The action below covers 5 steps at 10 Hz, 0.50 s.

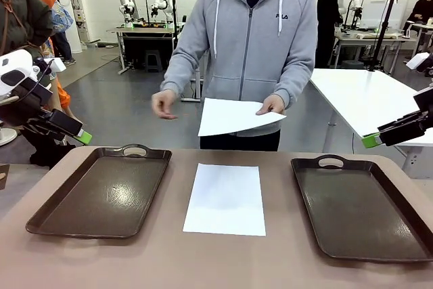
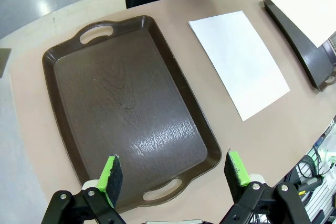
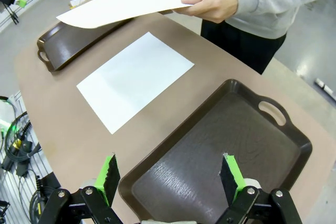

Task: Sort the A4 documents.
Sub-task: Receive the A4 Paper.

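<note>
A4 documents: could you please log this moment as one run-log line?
table sheet: flat between left tray and right tray; held sheet: in person's hand; left claw: open, raised; right claw: open, raised

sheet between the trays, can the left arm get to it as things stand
Probably yes. The sheet lies flat and bare between the left tray and the right tray, and the left arm's fingers stand open, aimed at the left tray. The person's hand holds another sheet up, not covering it.
</note>
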Each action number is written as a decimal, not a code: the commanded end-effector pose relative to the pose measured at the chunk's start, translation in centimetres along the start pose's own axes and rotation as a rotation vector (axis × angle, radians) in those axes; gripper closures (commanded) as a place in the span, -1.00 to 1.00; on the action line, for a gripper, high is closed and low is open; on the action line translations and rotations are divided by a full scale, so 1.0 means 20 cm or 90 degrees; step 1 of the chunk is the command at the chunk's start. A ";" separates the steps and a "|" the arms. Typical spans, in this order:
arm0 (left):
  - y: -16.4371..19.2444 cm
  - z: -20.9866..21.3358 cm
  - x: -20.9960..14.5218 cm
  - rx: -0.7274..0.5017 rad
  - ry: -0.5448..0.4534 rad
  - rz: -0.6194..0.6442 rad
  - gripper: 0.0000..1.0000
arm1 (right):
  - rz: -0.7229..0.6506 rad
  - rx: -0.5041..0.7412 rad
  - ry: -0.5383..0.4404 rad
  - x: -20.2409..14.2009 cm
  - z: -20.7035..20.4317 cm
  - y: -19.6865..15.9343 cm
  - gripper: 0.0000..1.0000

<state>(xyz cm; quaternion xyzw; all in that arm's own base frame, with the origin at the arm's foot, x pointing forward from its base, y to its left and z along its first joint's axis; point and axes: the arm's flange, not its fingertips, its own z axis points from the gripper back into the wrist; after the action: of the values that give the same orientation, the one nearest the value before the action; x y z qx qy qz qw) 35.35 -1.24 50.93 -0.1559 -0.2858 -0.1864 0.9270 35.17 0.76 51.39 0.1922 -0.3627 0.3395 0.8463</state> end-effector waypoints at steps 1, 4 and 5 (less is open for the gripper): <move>0.00 0.00 0.00 -0.005 -0.001 0.002 -1.00 | 0.001 0.005 -0.002 0.00 0.00 0.00 -1.00; 0.00 0.00 0.00 -0.005 -0.001 0.002 -1.00 | 0.001 0.005 -0.002 0.00 0.00 0.00 -1.00; 0.00 0.00 0.00 -0.005 -0.001 0.002 -1.00 | 0.001 0.005 -0.002 0.00 0.00 0.00 -1.00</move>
<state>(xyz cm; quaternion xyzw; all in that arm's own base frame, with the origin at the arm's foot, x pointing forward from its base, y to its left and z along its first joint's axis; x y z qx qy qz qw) 35.35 -1.24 50.93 -0.1559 -0.2858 -0.1864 0.9270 35.17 0.76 51.39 0.1922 -0.3627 0.3395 0.8463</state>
